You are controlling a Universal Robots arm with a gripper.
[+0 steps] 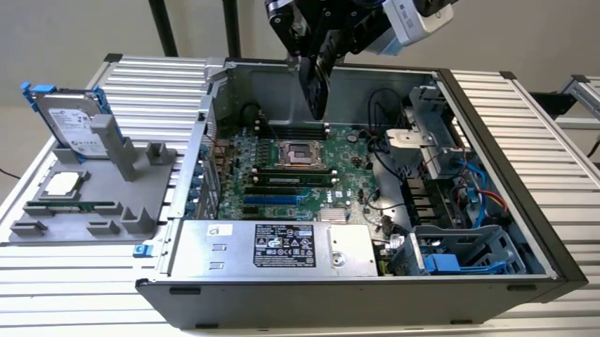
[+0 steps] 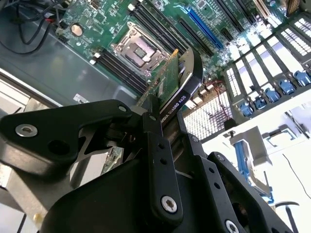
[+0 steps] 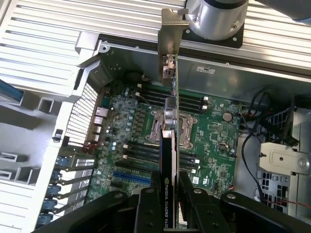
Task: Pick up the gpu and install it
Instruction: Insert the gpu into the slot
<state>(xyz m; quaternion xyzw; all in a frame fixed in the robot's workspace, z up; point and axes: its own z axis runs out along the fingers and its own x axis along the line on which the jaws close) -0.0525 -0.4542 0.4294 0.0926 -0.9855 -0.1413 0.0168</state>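
Green board, black cooler: graphics card (image 3: 168, 165) gripped edge-on between the jaws, above the motherboard (image 1: 281, 175). First wrist view shows its silver bracket (image 3: 169, 43); exterior view shows it hanging clear of the motherboard.

1. In the exterior view the light was even, diffuse and moderately bright; the ribbed table (image 1: 525, 133) read pale, without hard highlights.
2. The inside of the computer case (image 1: 281, 84) was dimmer than its surroundings. The motherboard (image 1: 291, 175) lay in soft shade.
3. The gripper (image 1: 314, 67) and the gpu (image 1: 317, 95) showed as dark shapes against the grey rear wall.
4. In the second wrist view the pale surface (image 2: 291, 141) outside the case was blown out to white, but the blue clips (image 2: 286, 87) still showed clearly blue.
5. In the first wrist view the end bracket (image 3: 170, 29) caught a mild glare.
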